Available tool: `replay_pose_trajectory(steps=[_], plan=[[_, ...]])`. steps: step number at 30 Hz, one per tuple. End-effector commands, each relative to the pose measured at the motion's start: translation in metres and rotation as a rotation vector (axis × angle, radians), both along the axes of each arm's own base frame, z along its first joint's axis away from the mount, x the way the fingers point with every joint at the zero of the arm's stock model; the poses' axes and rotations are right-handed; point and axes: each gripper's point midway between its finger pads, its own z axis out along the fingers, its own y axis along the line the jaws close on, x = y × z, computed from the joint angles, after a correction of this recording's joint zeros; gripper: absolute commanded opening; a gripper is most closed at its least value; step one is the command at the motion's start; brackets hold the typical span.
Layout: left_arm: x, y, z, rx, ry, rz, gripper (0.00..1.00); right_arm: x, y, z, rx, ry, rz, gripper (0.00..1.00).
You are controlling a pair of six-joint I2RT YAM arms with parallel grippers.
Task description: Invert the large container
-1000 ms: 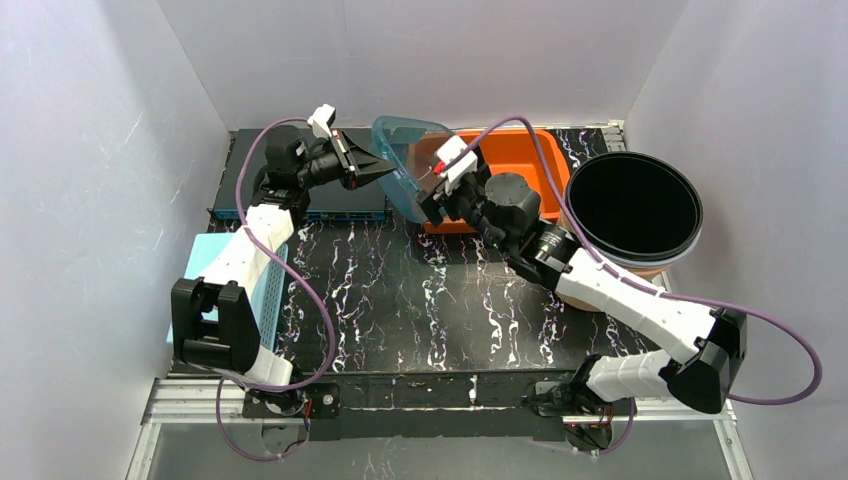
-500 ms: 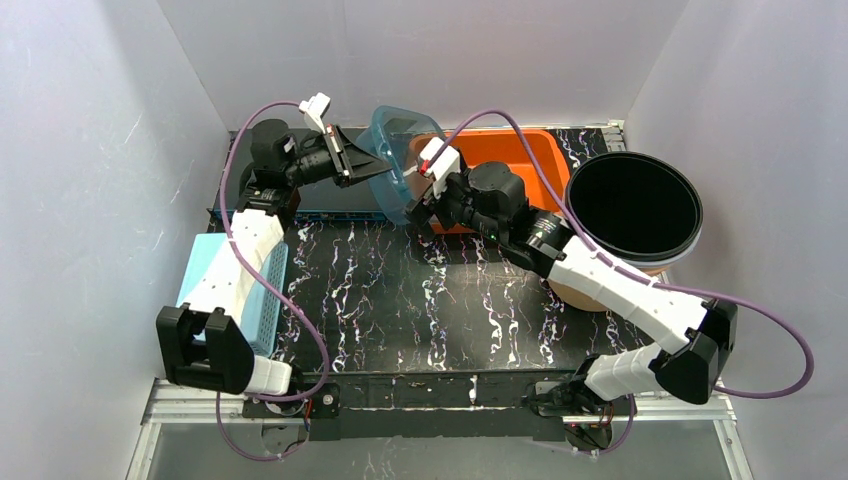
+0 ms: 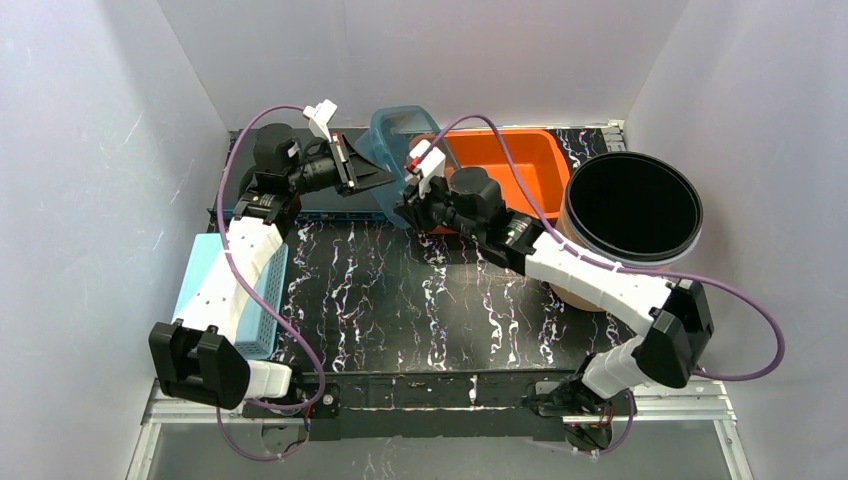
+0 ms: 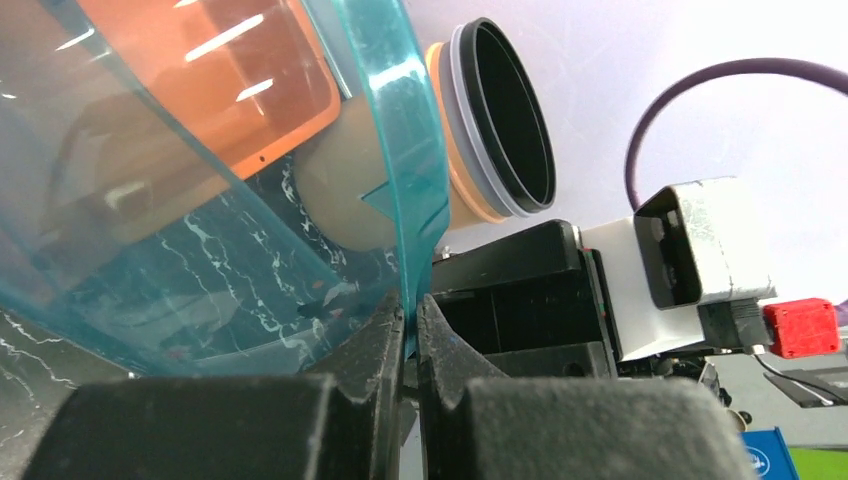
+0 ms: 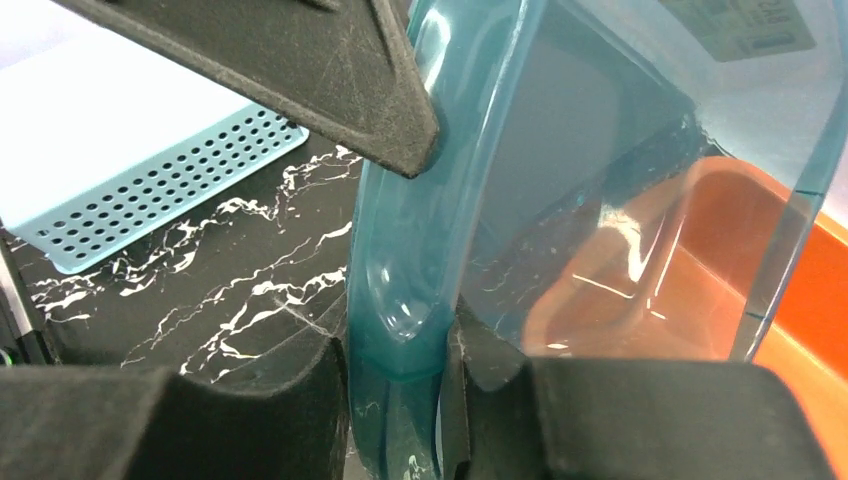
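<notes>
The large container (image 3: 393, 148) is a clear teal tub held tipped on its side above the back of the table. My left gripper (image 3: 386, 172) is shut on its thin rim from the left; the left wrist view shows the teal wall (image 4: 200, 200) pinched at the left gripper (image 4: 410, 320). From the right, my right gripper (image 3: 405, 208) is shut on the lower rim. In the right wrist view the thick rim of the container (image 5: 560, 180) fills the gap of the right gripper (image 5: 395, 390), with a left finger (image 5: 330, 70) above it.
An orange bin (image 3: 515, 160) sits just behind the teal tub. A round black-rimmed tub (image 3: 632, 205) stands at the right. On the left edge lies a light-blue perforated box (image 3: 235, 290). A flat dark blue box (image 3: 340, 208) lies at the back left.
The right gripper has moved left along the tub and shut on its lower rim. The tub has shifted slightly left with both arms; the left gripper kept its hold.
</notes>
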Motion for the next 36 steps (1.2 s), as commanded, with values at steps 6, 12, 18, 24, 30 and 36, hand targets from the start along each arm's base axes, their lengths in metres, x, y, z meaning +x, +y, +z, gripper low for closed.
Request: replay_pose_trajectory(steps=[6, 12, 18, 24, 30, 36], plan=[[-0.015, 0.001, 0.033, -0.048, -0.056, 0.009, 0.52, -0.015, -0.008, 0.049, 0.103, -0.194, 0.085, 0.01], [-0.007, 0.004, 0.035, -0.021, 0.060, 0.060, 0.76, -0.024, -0.012, 0.036, 0.004, -0.288, 0.142, 0.01], [0.009, 0.011, 0.008, 0.071, 0.268, 0.136, 0.76, -0.028, -0.016, 0.026, -0.122, -0.403, 0.141, 0.01], [0.007, 0.032, -0.020, 0.287, 0.326, 0.196, 0.67, -0.034, -0.015, 0.017, -0.305, -0.579, 0.119, 0.01], [0.005, 0.039, -0.050, 0.394, 0.391, 0.171, 0.58, -0.033, -0.013, 0.016, -0.429, -0.705, 0.083, 0.01], [0.000, 0.043, -0.063, 0.447, 0.407, 0.152, 0.41, -0.034, -0.008, 0.016, -0.497, -0.787, 0.086, 0.01]])
